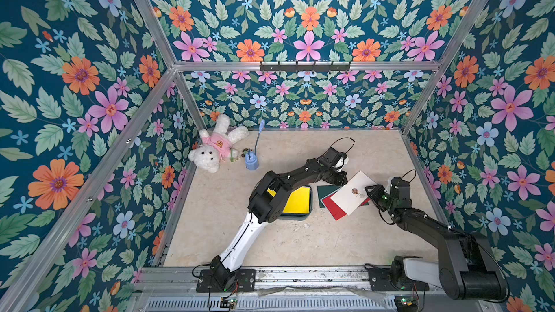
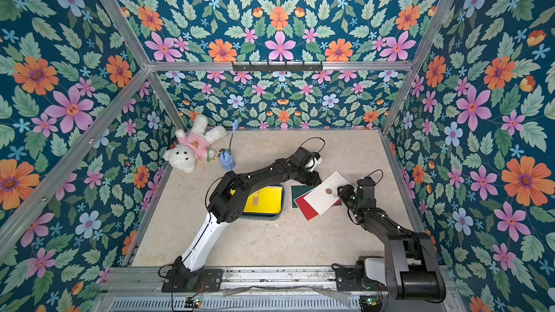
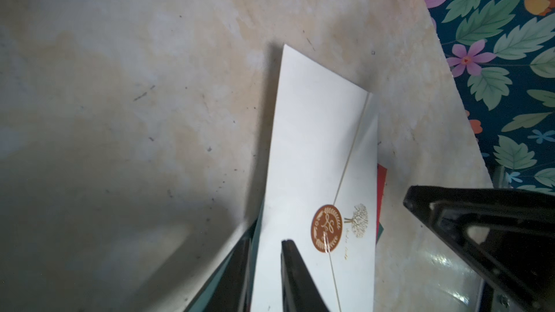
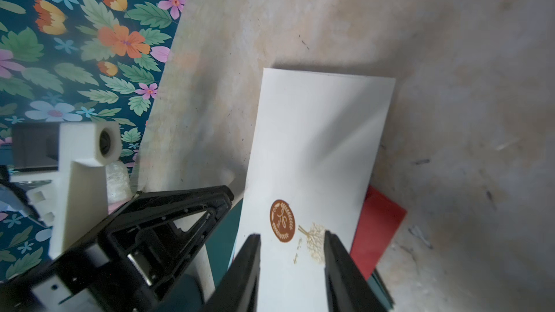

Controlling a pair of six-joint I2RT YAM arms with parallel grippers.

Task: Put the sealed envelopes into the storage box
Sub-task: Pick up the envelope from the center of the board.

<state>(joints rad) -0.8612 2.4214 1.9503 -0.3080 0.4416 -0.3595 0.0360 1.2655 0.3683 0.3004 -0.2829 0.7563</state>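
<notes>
Sealed envelopes (image 1: 336,209), both top views: yellow envelope (image 1: 295,199) lies in storage box (image 1: 295,216); white envelope (image 1: 353,193) sits askew atop red envelope (image 1: 337,212) and dark green envelope (image 1: 326,190) on worktop (image 1: 300,244), just beside box. Your left tool (image 1: 344,180) and right tool (image 1: 370,190) meet its opposite edges.
Left wrist: your left tool (image 3: 267,237) pinches white envelope (image 3: 315,145) edge, jaws nearly closed.
Right wrist: your right tool (image 4: 291,234) has jaws parted, straddling envelope face near brown seal (image 4: 282,220).

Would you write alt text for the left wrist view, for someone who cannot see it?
A white envelope with a round brown seal lies over a beige table, its edge between the fingers of the left hand. A red envelope and a dark green envelope peek out beneath; the right hand juts in alongside.
</notes>
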